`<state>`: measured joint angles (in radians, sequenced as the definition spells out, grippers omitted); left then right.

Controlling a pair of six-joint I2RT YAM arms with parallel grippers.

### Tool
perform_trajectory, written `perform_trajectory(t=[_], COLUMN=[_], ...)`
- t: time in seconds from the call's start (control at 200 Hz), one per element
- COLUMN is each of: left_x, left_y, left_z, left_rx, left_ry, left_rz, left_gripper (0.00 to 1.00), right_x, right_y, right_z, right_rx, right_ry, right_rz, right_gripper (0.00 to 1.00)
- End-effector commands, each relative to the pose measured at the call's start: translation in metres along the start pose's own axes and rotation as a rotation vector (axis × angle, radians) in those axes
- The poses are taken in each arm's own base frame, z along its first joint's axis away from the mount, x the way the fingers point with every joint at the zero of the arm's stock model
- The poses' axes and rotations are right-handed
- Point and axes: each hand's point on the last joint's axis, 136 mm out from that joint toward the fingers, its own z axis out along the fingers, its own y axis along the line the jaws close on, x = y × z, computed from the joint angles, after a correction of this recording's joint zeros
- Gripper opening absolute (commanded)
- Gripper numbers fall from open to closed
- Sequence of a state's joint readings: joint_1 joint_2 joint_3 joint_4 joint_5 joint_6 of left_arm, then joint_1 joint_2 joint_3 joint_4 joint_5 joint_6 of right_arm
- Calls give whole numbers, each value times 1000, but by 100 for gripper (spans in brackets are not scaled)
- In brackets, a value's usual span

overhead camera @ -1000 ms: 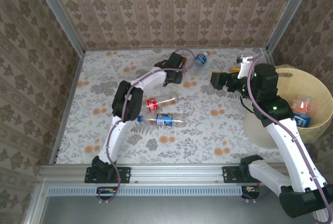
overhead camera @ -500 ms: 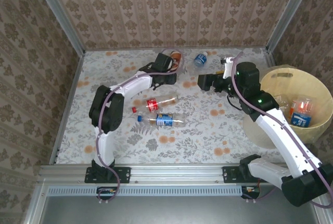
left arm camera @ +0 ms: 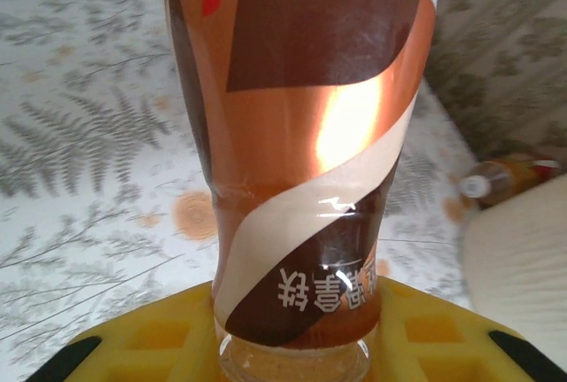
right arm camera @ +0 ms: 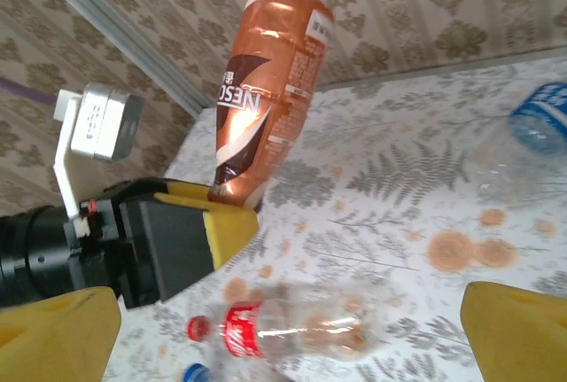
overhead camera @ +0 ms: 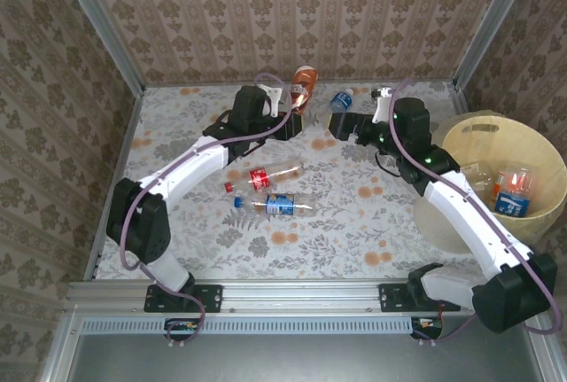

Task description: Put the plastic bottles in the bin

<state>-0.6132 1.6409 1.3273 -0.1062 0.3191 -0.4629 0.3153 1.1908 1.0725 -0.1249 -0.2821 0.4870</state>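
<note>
One brown-orange Nescafé bottle held above the floral table, far side
Its narrow end sits clamped in the left gripper; long axis near upright, wide end up; right gripper spread open, empty

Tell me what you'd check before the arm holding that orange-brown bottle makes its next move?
1. Orange-brown bottle gripped: ok, its neck sits in the left gripper.
2. Grip firm enough: cannot tell.
3. Bin has room: ok, few bottles inside.
4. Way to the bin free: not ok, the right arm stands between.
5. Right gripper free: ok, open and empty, near the blue-label bottle.
</note>
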Motion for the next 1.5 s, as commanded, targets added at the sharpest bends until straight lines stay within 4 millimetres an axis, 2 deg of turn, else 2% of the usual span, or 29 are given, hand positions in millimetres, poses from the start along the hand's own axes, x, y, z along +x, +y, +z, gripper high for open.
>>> perform_trajectory(t=[0.0,0.105,0.17,0.255,0.315,0.405,0.42,0.48,0.755,0.86,0.95,1.115,1.27,1.34,1.49], left_x=[-7,-4,-4,-2,-1,2,3,6,19,22,20,23,23,23,20], left_y=[-31,-49,-61,-79,-85,-90,-91,-93,-107,-109,-111,-114,-116,-116,-117], left_z=[-15,-23,-28,-35,-39,-41,-41,-42,-45,-43,-43,-41,-40,-39,-40], left_rx=[169,275,346,461,510,557,562,575,628,632,639,646,647,646,640], left_ry=[-23,-10,-14,-3,-9,-7,-3,8,53,69,58,66,67,68,66], left_rz=[6,9,5,-2,-6,-22,-23,-20,21,27,35,41,40,39,25], left_gripper=[34,35,35,35,35,36,36,36,37,37,37,37,38,43,71], right_x=[-28,-39,-43,-48,-52,-58,-53,-52,-48,-53,-57,-57,-55,-55,-57], right_y=[40,53,52,45,31,14,7,-1,10,21,25,28,28,25,18], right_z=[2,7,14,25,31,35,43,50,63,63,60,54,47,43,35], right_rx=[-188,-257,-247,-209,-135,-56,-41,-27,-109,-177,-203,-215,-202,-183,-140], right_ry=[-71,-84,-66,-60,-65,-73,-54,-36,28,10,-10,-21,-17,-14,-25], right_rz=[44,75,99,131,169,201,209,223,179,161,158,147,133,122,93], right_gripper=[100,100,100,100,100,100,100,100,99,94,86,68,58,54,50])
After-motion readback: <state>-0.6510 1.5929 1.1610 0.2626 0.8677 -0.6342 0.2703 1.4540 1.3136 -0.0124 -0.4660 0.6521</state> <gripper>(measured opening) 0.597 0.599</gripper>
